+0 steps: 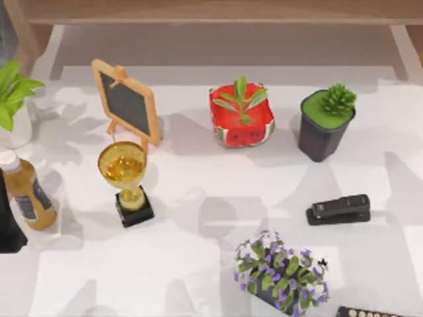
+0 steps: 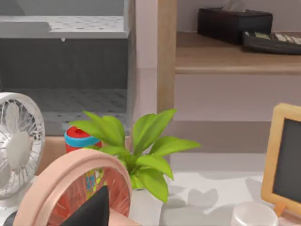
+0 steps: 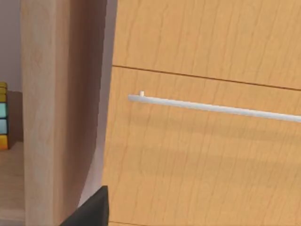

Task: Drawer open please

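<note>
The drawer [image 3: 202,150] was still closed, front flush, its handle [image 3: 214,108] untouched ahead of the right gripper. That gripper's opening could not be determined. Approach, grasp and pull all remained outstanding.

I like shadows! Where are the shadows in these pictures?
Top view: soft grey shadows lie on the white table beside the trophy, chalkboard and dark pot. Right wrist view: the silver handle casts a faint band on the drawer front beneath it.
</note>
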Available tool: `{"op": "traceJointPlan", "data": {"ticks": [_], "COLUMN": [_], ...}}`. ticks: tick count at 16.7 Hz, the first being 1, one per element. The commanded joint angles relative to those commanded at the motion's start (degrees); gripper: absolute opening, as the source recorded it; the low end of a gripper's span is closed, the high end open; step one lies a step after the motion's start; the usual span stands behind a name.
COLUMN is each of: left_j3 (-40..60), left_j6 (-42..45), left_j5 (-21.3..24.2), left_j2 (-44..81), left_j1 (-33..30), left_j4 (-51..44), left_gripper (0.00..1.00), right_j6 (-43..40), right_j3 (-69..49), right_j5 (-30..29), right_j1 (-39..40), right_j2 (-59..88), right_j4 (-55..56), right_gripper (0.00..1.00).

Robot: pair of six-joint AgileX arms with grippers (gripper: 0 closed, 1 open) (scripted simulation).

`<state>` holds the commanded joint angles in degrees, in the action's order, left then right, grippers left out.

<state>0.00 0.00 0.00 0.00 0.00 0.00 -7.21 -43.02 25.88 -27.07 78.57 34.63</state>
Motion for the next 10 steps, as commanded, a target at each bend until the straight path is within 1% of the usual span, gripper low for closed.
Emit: {"op": "traceJointPlan", "data": {"ticks": [2,4,10], "left_j3": [0.0,0.0,0.0], "left_j6": [0.0,0.0,0.0], "left_j5": [0.0,0.0,0.0], "left_j2": [0.0,0.0,0.0], "left_j1": [0.0,0.0,0.0], "left_j4": [0.0,0.0,0.0], "left_gripper": [1.00,1.00,1.00], "right_j6": [-7.4,-17.1,-54.9], "right_j3": [-2.4,-5.2,-14.3], "right_j5": [0.0,-0.1,-0.6], "right_j1": [-0.4,-0.7,-0.5], "right_j2": [6.8,14.5,35.3], "right_j4": [3.8,8.4,23.3], "right_gripper": [1.00,1.00,1.00]}}
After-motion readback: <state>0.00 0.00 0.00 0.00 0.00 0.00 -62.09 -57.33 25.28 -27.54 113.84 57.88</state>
